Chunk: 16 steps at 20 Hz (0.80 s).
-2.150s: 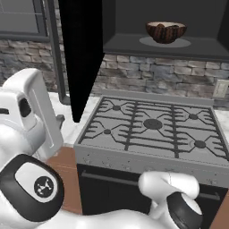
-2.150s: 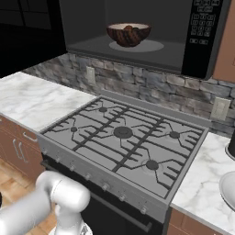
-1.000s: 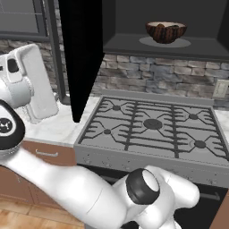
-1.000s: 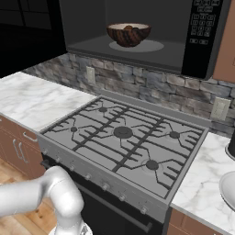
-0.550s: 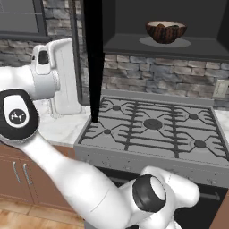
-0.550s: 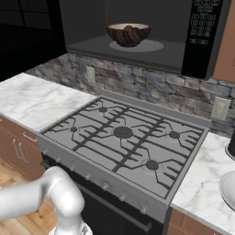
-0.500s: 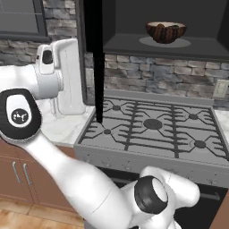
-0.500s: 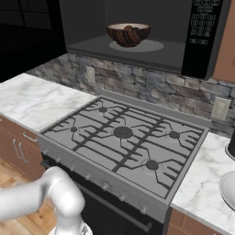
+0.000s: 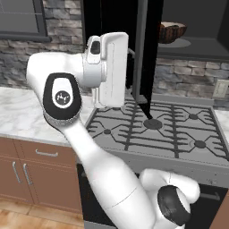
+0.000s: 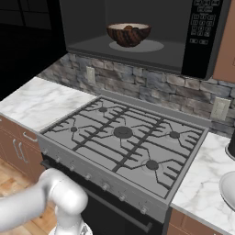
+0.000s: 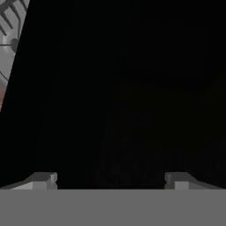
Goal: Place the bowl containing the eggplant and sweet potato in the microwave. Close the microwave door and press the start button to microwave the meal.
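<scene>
The dark-brown bowl (image 10: 128, 35) sits on the glass turntable (image 10: 153, 46) inside the black microwave (image 10: 209, 55); it also shows as the bowl (image 9: 172, 32) in the left base view. A reddish-brown bit, the sweet potato (image 10: 130, 28), peeks over the rim. I cannot make out the eggplant. The microwave door (image 9: 150, 53) stands partly swung, seen nearly edge-on over the stove. My white hand (image 9: 112, 67) is close against its outer face. In the hand view my gripper (image 11: 110, 180) is open, its tips wide apart against the black door (image 11: 123, 88).
A gas stove (image 10: 124, 133) with dark grates lies under the microwave. Marble counter (image 10: 41, 103) runs to the left, with brown cabinets (image 9: 27, 174) below. The keypad (image 10: 204, 23) is on the microwave's right side. A white bowl (image 10: 228, 188) sits at the far right edge.
My arm has swung right with the hand against the door. The door has turned from wide open toward the microwave's front and now partly covers the cavity in the left base view.
</scene>
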{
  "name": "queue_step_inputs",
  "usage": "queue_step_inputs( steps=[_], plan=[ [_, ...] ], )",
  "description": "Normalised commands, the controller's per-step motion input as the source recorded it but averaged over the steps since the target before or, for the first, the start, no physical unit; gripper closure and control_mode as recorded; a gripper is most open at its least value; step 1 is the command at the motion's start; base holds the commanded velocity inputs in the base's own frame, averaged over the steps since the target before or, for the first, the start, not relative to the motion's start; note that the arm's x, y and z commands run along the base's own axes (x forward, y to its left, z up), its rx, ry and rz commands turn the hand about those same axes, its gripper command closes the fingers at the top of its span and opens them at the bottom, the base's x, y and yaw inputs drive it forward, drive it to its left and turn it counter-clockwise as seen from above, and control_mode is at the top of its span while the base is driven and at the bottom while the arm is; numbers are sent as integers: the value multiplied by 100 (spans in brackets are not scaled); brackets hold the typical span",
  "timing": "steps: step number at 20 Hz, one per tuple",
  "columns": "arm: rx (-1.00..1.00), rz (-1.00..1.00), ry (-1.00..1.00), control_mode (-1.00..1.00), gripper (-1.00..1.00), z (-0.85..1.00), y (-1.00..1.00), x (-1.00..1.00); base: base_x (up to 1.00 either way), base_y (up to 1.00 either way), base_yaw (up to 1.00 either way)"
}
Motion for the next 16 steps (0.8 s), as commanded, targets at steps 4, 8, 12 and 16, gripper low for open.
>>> queue_step_inputs(
  steps=[4,8,12,16],
  plan=[
    [0,-12,7,-100,-100,0,-100,28,0,0,0],
    [0,-5,10,-100,-100,0,-100,61,0,0,0],
    [0,0,12,-100,-100,0,-94,75,0,0,0],
    [0,1,15,-100,-100,0,-79,92,0,0,0]
  ],
)
